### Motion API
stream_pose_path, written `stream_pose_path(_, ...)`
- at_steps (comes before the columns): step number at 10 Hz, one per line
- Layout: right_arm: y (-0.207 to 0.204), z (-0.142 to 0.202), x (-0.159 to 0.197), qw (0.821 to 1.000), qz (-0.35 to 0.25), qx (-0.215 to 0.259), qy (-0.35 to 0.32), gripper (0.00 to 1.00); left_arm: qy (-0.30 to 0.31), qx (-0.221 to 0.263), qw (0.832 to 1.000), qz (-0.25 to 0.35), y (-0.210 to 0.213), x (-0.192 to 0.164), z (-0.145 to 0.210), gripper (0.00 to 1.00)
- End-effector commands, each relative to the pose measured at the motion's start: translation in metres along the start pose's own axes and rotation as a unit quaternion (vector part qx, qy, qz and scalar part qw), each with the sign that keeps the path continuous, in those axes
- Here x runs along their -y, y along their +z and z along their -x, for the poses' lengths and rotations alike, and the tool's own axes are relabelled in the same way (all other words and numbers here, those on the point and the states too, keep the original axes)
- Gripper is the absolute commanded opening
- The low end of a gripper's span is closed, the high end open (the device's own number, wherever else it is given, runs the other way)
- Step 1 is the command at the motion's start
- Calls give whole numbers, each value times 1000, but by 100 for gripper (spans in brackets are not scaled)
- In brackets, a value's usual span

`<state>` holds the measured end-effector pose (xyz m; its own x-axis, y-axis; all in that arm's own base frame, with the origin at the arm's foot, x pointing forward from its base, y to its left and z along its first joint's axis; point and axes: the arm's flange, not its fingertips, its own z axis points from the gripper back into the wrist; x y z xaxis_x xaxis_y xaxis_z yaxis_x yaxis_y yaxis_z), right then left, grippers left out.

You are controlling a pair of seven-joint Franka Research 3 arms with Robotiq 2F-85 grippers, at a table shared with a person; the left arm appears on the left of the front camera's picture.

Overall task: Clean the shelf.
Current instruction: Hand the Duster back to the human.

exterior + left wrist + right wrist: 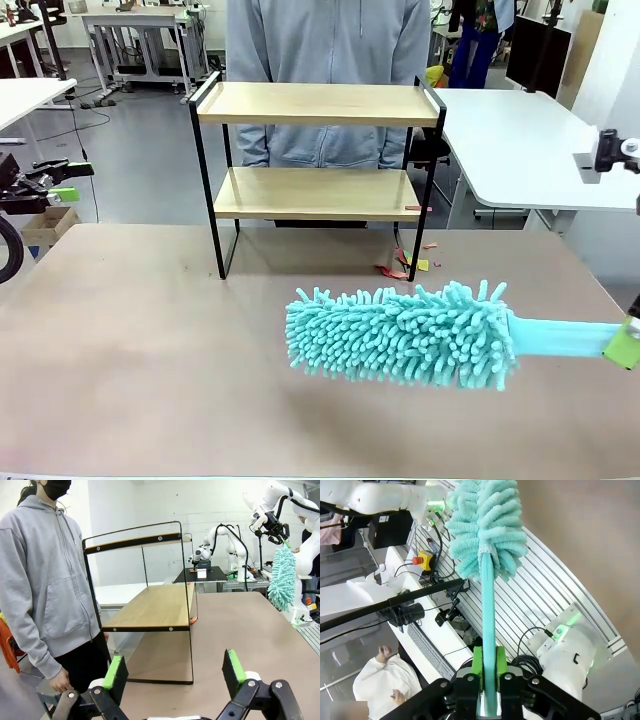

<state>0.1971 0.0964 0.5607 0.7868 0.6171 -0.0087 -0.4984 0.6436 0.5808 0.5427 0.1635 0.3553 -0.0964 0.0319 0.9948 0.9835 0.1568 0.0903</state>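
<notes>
The shelf point(318, 105) stands at the far middle of the brown table, with two wooden boards in a black frame. A teal fluffy duster point(400, 335) hangs level over the table in front of it, head pointing left. My right gripper point(622, 345) is shut on its handle at the right edge; in the right wrist view the green pads point(478, 661) clamp the handle point(488, 600). My left gripper point(175, 672) is open and holds nothing, aimed at the shelf point(155, 605) from its side; in the front view it hovers off the table's left edge point(55, 185).
A person in a grey hoodie point(325, 60) stands right behind the shelf. Small red and yellow scraps point(402, 267) lie on the table by the shelf's right leg, and one scrap point(418, 209) sits on the lower board. A white table point(520, 140) is at the right.
</notes>
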Motion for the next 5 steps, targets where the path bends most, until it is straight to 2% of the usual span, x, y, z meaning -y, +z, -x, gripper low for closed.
stream_pose_path(1, 5, 1, -1, 1000, -9, 4, 13, 13, -7, -2, 1000, -1, 0, 2, -2, 100)
stream_pose_path(3, 0, 0, 0, 1000, 0, 0, 0, 13, 0, 0, 1000, 0, 0, 0, 0, 100)
stream_pose_path(4, 28, -13, 21, 999, -14, -29, 26, 13, 6, 36, 999, 13, 1, 15, -6, 100)
stream_pose_path(5, 49, -28, 44, 997, -12, -29, 72, 13, 24, 65, 997, 25, -9, 41, -18, 100)
